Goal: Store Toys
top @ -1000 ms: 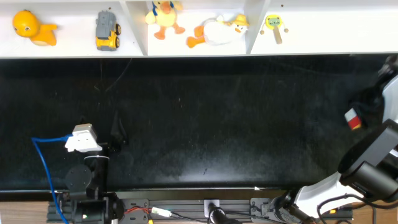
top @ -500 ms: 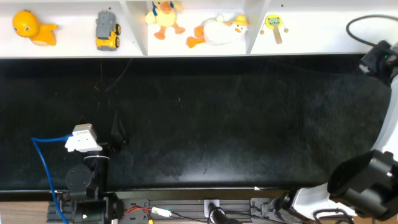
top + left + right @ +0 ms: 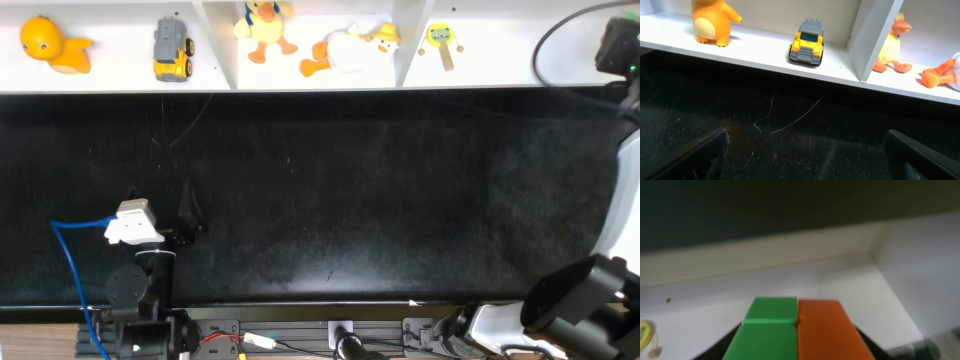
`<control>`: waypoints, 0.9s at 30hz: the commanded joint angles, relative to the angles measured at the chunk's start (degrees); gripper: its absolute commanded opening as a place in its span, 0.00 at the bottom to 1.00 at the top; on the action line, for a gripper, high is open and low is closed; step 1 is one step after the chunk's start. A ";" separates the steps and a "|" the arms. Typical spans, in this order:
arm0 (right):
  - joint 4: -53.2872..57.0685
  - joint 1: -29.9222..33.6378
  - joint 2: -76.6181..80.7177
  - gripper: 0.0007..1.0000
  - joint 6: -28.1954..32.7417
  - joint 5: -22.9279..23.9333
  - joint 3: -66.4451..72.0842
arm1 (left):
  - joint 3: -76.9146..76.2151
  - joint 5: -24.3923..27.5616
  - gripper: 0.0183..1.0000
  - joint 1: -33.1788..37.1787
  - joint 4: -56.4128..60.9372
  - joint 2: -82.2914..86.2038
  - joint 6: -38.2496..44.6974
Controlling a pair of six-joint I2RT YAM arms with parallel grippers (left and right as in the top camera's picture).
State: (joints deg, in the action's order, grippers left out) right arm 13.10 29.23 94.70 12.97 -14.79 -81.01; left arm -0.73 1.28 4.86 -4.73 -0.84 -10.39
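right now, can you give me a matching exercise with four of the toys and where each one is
Toys:
1. yellow truck
2. white duck
3. green rattle
4. green and orange block

Places:
A. right compartment
B. between the right jaws
C. left compartment
D. middle compartment

Pairs: 1-C, 2-D, 3-A, 4-B.

Green-and-orange block (image 3: 797,330) held over rightmost shelf (image 3: 840,285) compartment, faces level.
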 commanded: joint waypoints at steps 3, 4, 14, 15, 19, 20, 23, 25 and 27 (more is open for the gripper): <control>-26.27 -0.90 7.63 0.04 3.67 -16.76 10.82 | 0.28 -0.31 1.00 -0.33 -0.04 0.68 0.02; -27.87 -1.33 8.94 0.05 3.10 -16.96 10.84 | 0.28 -0.31 1.00 -0.33 -0.04 0.68 0.02; -28.79 -4.76 14.12 0.05 -2.10 -16.72 10.84 | 0.28 -0.31 1.00 -0.33 -0.04 0.68 0.02; -26.93 -4.98 13.97 0.05 -2.93 -16.72 10.86 | 0.28 -0.31 1.00 -0.33 -0.04 0.68 0.02; -17.53 -5.20 12.48 0.05 -8.31 -16.72 10.84 | 0.28 -0.31 1.00 -0.33 -0.04 0.68 0.02; -14.53 -5.20 11.63 0.05 -8.22 -16.65 10.86 | 0.28 -0.31 1.00 -0.33 -0.04 0.68 0.02; -5.62 -5.27 7.93 0.05 -5.38 -11.39 10.84 | 0.28 -0.31 1.00 -0.33 -0.04 0.68 0.02; -0.33 -5.31 5.18 0.05 -1.77 -7.72 10.86 | 0.28 -0.31 1.00 -0.33 -0.04 0.68 0.02; 4.35 -5.09 2.75 0.05 2.82 -7.87 11.23 | 0.28 -0.31 1.00 -0.33 -0.04 0.68 0.02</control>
State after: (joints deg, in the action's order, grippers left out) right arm 13.39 27.55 94.19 9.72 -24.05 -73.67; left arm -0.73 1.28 4.86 -4.71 -0.84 -10.37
